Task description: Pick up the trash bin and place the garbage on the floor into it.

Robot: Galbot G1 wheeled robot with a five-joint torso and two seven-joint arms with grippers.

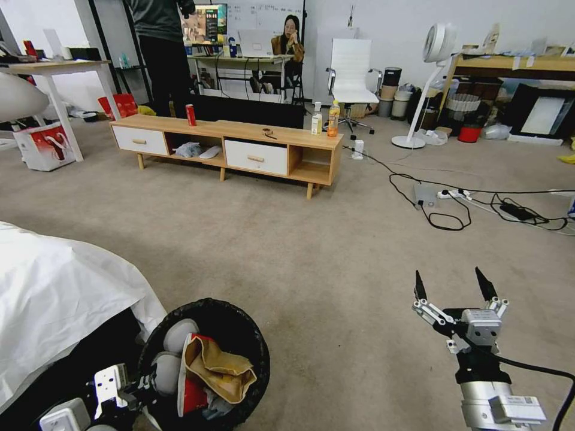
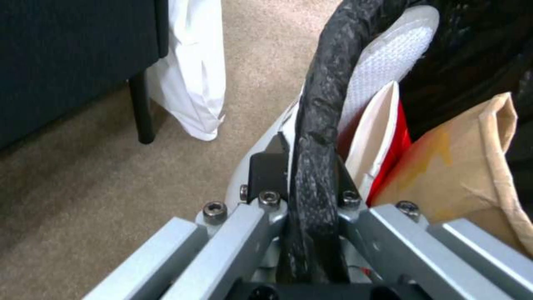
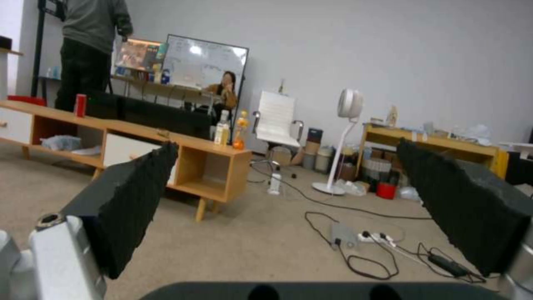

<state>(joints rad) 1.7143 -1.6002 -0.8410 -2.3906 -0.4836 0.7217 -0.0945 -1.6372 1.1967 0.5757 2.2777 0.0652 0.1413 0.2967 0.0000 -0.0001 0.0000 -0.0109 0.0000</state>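
Note:
The trash bin (image 1: 254, 341) is at my lower left, its black bag rolled over the rim (image 2: 327, 83). My left gripper (image 1: 142, 382) is shut on that rim, one finger (image 2: 266, 166) outside and the other inside. In the bin lies garbage: a tan cardboard tray (image 1: 218, 365) (image 2: 461, 158), a red-white crushed cup (image 1: 191, 392) (image 2: 383, 137) and white tissue wads (image 1: 178, 335) (image 2: 389, 62). My right gripper (image 1: 455, 287) (image 3: 294, 196) hangs open at the lower right above bare floor (image 1: 311, 257), holding nothing.
A white sheet (image 1: 54, 287) covers dark furniture right beside the bin, with a black leg (image 2: 141, 108) close by. A low wooden cabinet (image 1: 269, 134) with an upright red can (image 1: 191, 115) stands ahead. Cables and a power strip (image 1: 455, 194) cross the carpet at right.

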